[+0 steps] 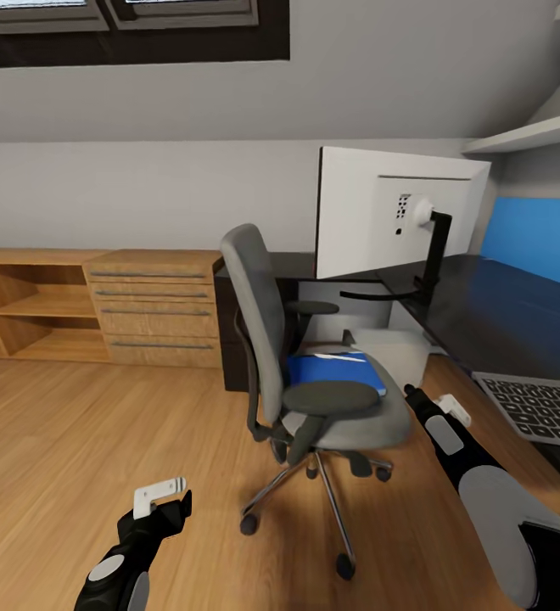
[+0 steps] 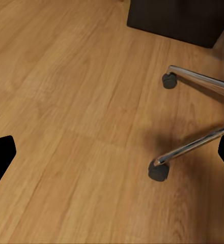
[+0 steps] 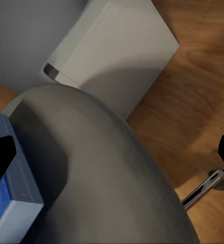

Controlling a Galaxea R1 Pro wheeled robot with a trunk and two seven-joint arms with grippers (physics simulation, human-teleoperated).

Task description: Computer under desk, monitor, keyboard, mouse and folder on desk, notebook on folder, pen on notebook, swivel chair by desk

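A: Where are the arms?
B: The left tool (image 1: pixel 163 495) hangs low over the wood plank floor (image 1: pixel 68 441), fingers spread. The right tool (image 1: pixel 451 409) reaches beside the grey upholstered swivel chair (image 1: pixel 327 407), fingers apart, empty.
A: And the bright blue flat folder (image 1: pixel 335 373)?
B: On the chair seat, beside the black tabletop (image 1: pixel 501 314) carrying the white-backed monitor (image 1: pixel 390 212)

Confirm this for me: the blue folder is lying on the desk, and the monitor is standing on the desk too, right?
Not quite. The blue folder lies on the swivel chair seat, not the desk, as the head view shows. The monitor is indeed standing on the desk.
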